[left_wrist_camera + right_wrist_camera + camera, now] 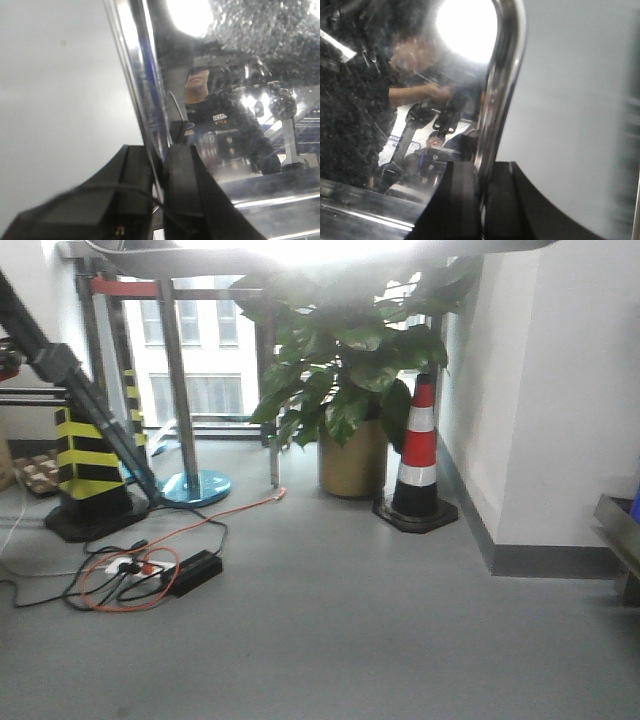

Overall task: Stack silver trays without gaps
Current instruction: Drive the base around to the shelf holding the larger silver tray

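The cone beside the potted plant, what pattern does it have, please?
The traffic cone has red and white bands, clearest in the front-facing view.

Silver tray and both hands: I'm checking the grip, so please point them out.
silver tray (134, 65): left wrist view, on its shiny rolled rim.
left hand (156, 152): left wrist view, midway between fingertips clamping the rim.
right hand (481, 167): right wrist view, midway between fingertips clamping a tray rim.
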Motion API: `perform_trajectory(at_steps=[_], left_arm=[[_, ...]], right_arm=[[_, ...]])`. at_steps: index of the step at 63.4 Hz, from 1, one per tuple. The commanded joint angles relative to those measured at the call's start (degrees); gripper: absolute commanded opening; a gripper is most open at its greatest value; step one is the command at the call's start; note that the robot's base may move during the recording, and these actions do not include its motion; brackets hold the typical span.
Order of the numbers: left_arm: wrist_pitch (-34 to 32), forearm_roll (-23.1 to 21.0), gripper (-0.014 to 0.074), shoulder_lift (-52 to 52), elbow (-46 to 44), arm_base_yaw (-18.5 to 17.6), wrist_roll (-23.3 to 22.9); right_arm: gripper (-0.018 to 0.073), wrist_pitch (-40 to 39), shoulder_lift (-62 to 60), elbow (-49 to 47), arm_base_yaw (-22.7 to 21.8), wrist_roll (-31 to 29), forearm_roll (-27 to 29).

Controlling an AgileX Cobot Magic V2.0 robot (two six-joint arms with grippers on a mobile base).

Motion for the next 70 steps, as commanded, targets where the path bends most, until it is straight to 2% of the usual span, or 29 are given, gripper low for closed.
perform_trajectory(at_steps=[1,70], left_arm=[[1.73,-2.24,-0.0047,-2.05,-1.57,-0.89,1.50],[1.73,-2.13,-0.0047,-2.05,-1.57,-0.89,1.50]], right_arm=[[0.0060,-4.91,-1.60,-1.82,0.69,-1.22,1.51],[0.0060,-4.91,-1.60,-1.82,0.69,-1.22,1.51]])
